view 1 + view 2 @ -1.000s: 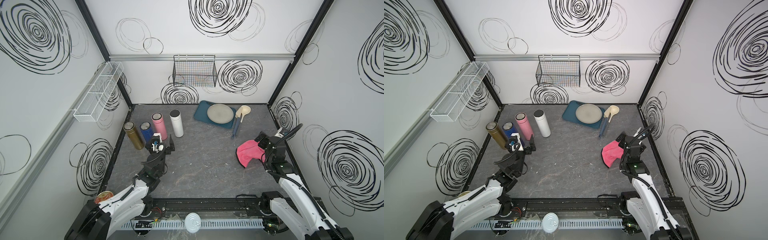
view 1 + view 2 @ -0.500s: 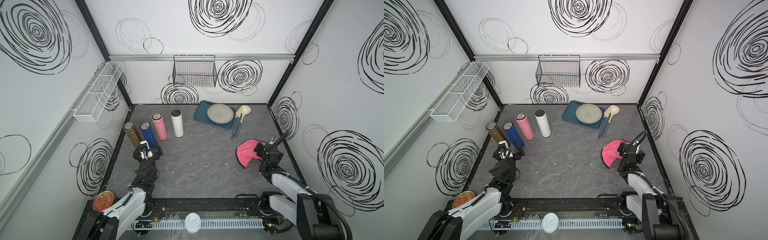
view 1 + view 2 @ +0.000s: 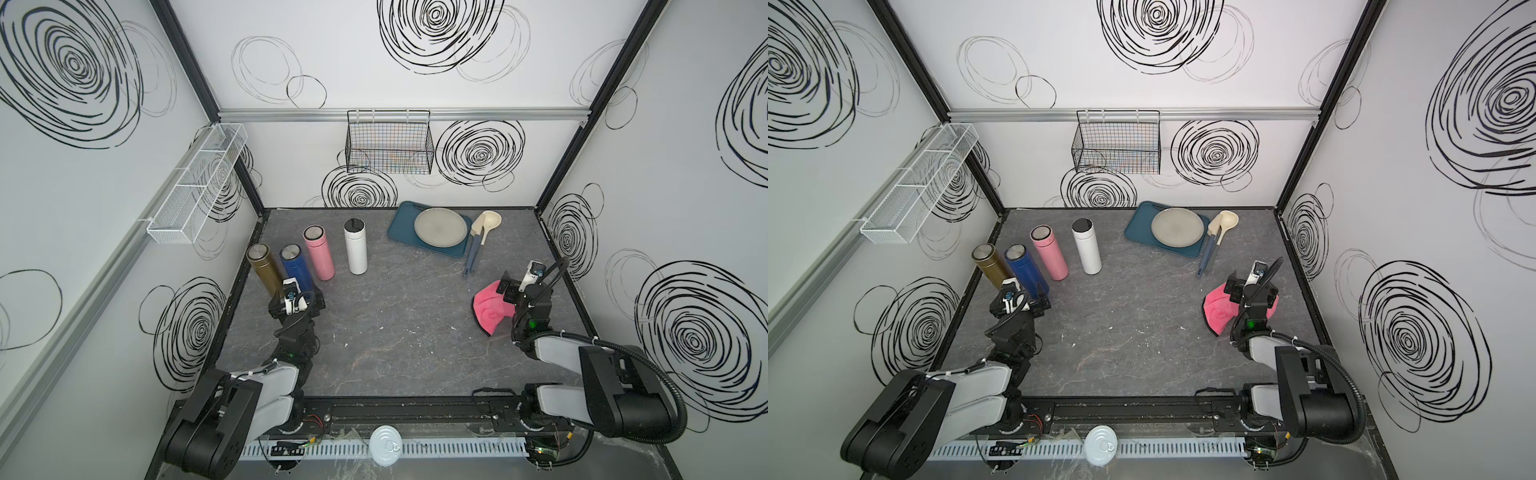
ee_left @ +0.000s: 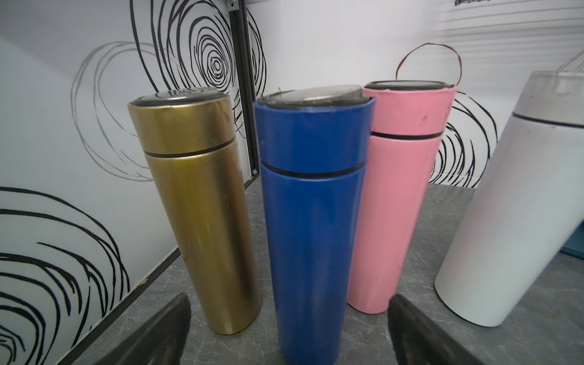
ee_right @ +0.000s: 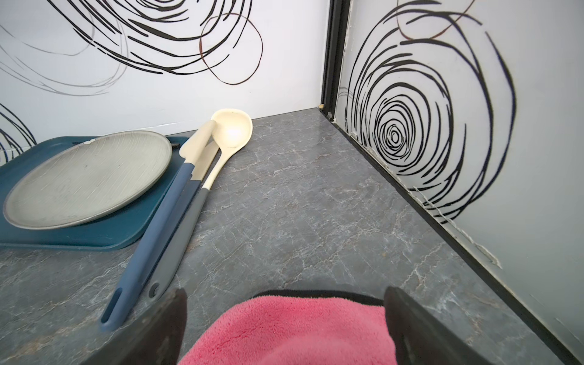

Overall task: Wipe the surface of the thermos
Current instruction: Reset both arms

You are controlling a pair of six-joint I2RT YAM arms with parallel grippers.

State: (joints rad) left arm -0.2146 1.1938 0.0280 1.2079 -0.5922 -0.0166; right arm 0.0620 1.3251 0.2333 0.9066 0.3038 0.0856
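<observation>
Start at the left pincer (image 4: 289,298): spread wide, holding nothing, aimed squarely at the blue thermos (image 4: 313,221). Find that thermos upright on the tabletop (image 4: 537,344), just beside a gold thermos (image 4: 202,205) on one side and a pink thermos (image 4: 401,205) on the other. Judging by the aim, probably the one to wipe. Close on its lower body straight on, without nudging either neighbour.

Then look well apart from the blue thermos, far to its right: right pincer (image 5: 284,292) equally wide and empty, poised over the pink cloth (image 5: 294,335). Not touching it. Drop low, pinch a thick fold, carry it across to the blue thermos, and stroke top to bottom while steadying from the left.

Against a second ago: both pincers lower, left pincer brought into line with the blue thermos. Jaws just as wide, thermoses and cloth unmoved.
</observation>
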